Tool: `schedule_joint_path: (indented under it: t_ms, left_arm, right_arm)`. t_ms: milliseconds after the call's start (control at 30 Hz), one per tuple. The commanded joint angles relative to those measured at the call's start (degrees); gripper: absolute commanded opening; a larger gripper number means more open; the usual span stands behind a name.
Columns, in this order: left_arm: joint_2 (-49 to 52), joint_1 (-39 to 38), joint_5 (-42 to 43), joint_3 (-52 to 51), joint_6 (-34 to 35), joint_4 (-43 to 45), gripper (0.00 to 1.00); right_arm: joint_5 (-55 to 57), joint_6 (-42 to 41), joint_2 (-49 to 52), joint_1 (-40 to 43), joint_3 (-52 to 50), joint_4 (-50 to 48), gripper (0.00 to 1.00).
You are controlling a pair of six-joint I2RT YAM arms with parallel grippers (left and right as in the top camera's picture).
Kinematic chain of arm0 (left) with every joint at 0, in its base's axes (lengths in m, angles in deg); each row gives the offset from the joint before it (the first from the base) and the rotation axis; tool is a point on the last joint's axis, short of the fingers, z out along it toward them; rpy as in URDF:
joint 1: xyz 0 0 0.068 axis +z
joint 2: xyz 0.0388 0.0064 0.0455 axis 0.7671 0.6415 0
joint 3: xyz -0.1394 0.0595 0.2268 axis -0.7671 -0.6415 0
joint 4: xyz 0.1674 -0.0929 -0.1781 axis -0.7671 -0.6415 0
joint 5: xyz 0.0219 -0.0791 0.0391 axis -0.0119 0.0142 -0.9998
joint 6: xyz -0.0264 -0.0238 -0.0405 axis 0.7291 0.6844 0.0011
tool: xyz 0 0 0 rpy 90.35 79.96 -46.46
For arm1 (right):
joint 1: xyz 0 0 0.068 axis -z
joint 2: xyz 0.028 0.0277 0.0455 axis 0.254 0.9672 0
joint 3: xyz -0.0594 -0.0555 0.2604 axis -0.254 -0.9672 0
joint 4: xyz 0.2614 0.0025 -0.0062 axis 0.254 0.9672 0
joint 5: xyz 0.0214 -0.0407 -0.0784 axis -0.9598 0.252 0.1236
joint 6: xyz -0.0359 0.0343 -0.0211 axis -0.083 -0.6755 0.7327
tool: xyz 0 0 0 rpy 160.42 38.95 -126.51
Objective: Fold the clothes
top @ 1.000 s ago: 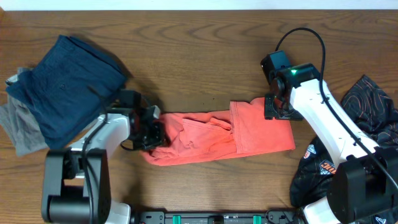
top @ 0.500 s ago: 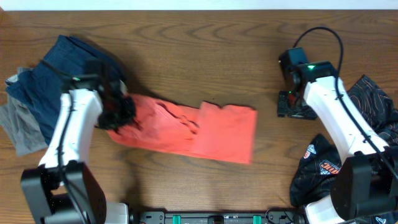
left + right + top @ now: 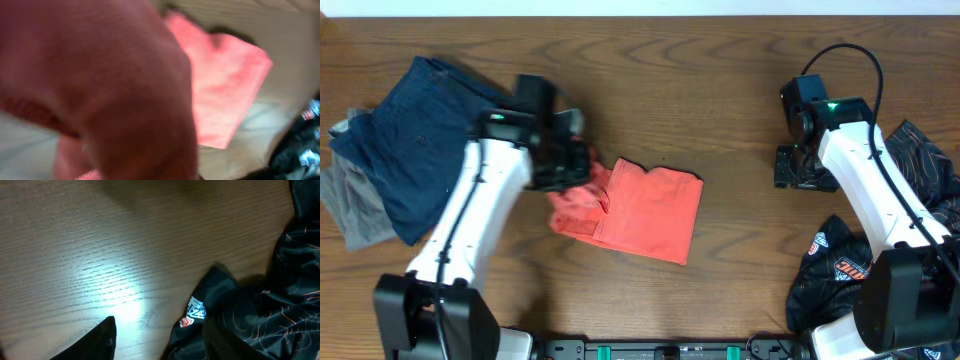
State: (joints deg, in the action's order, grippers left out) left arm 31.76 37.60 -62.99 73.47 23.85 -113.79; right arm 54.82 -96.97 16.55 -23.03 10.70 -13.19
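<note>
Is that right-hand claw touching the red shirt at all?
Apart. The overhead view shows a stretch of bare table between the right gripper and the shirt.

On my feed the whole work surface is one brown counter (image 3: 650, 70) with a strong wavy wood grain running along its length. Beyond its far edge I see only a thin pale strip (image 3: 640, 7); wall or floor, I cannot tell. A black rail (image 3: 660, 350) with green fittings lines the near edge. In the right wrist view a bright glare patch (image 3: 120, 302) lies on the wood.
</note>
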Motion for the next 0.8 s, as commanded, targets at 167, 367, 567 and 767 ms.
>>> schedule_joint_path:
  t_ms: [167, 367, 567, 767]
  left_arm:
    - [2.4, -15.3, -2.8, -0.1, 8.9, 3.6, 0.06]
    - [5.6, -21.9, -2.8, -0.1, 9.0, 6.3, 0.06]
    - [8.5, -25.2, -2.8, -0.1, 9.0, 7.7, 0.07]
    - [8.8, -28.3, -0.2, -0.1, 9.0, 9.0, 0.13]
  right_arm:
    - [-0.8, 1.1, -0.4, 0.3, 0.3, 0.1, 0.54]
    - [-0.9, 1.1, -0.4, 0.3, 0.3, 0.1, 0.54]
    - [-0.9, 1.1, -0.4, 0.3, 0.3, 0.1, 0.54]
    - [-1.7, 1.1, -0.4, 0.3, 0.3, -0.5, 0.58]
